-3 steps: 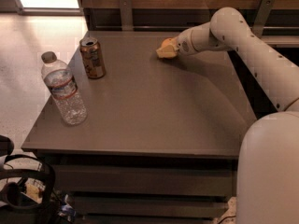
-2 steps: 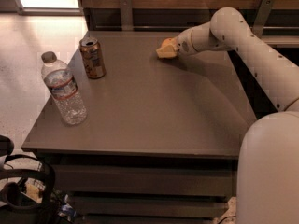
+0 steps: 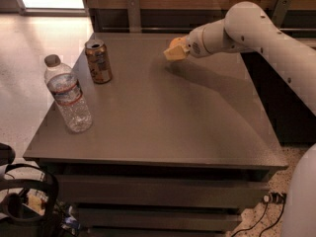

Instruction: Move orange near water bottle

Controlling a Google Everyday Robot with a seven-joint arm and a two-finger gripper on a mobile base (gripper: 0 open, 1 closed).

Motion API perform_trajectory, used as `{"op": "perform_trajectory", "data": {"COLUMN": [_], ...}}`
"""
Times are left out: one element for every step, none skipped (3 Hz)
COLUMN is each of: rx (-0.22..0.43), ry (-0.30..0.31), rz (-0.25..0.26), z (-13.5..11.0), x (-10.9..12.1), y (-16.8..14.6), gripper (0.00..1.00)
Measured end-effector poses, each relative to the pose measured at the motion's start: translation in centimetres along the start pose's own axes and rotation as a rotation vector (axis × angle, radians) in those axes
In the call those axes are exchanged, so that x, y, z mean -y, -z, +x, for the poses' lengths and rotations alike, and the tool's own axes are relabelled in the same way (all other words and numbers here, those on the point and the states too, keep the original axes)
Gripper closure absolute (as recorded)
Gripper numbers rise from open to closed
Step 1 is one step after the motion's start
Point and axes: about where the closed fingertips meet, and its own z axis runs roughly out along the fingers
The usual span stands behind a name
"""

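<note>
The water bottle (image 3: 68, 98) stands upright near the table's left edge; it is clear, with a grey cap and a white-blue-red label. My gripper (image 3: 175, 51) is at the far middle of the table, low over the surface, well to the right of the bottle. An orange-coloured patch (image 3: 174, 44) shows at the gripper's tip; it looks like the orange, mostly hidden by the gripper. No orange lies elsewhere on the table. My white arm (image 3: 237, 31) reaches in from the right.
A brown-gold can (image 3: 98, 61) stands upright behind the bottle, at the far left. The grey table (image 3: 163, 127) has a wall with dark panels behind it. Black equipment (image 3: 24, 201) sits on the floor at the lower left.
</note>
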Motion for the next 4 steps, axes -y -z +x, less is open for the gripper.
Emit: {"op": "perform_trajectory", "data": {"rx": [0.003,0.021,0.054,0.089], "ry": [0.002,0.019,0.034,0.043], "rz": [-0.004,-0.032,-0.046,-0.05], "z": [-0.2,-1.6,-3.0,-3.4], "x": [-0.1,-0.7,-2.4,-5.3], "y": [0.3,2.2,5.7,8.8], "gripper": [1.0,1.0,1.0,1.0]}}
